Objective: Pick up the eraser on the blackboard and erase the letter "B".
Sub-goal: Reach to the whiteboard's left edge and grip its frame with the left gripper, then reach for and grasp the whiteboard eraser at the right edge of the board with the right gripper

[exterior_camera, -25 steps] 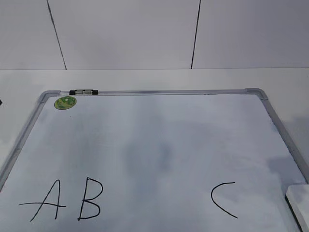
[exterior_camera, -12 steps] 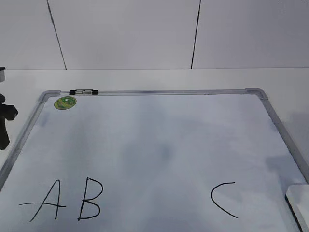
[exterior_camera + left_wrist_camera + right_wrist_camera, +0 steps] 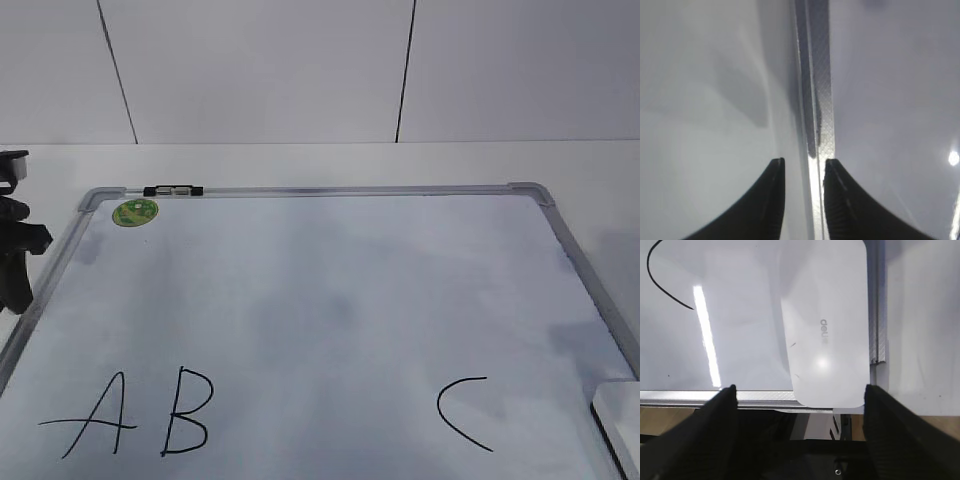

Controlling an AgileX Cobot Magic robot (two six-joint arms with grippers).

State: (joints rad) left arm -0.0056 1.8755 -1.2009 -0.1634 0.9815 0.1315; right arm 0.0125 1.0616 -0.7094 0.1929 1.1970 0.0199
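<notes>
- Fingers of the right gripper (image 3: 799, 437) are spread wide and hold nothing; in the right wrist view the eraser (image 3: 826, 325) lies ahead of them, within the span between the two fingers but not yet between them
- Fingers of the left gripper (image 3: 804, 172) are parted only narrowly, with nothing gripped; in the left wrist view they straddle the grey frame of the whiteboard (image 3: 817, 90) without being seen to touch it
- The eraser is found flat at the near right corner of the whiteboard (image 3: 330, 300), just beside the right frame rail, and in the exterior view only its corner (image 3: 618, 410) is shown
- The letter "B" (image 3: 188, 410) is seen intact at the near left of the board, beside the letter "A" (image 3: 95, 415); the letter "C" (image 3: 463, 412) stands well apart, nearer the eraser
- Compared with a second ago, the left arm (image 3: 18, 245) has come into the exterior view at the left frame edge, where nothing was seen before; the board, letters and eraser have not shifted
- It is judged that the pickup has not yet begun: the eraser is still to be closed on by the right fingers and carried across the board, past "C", to "B"
</notes>
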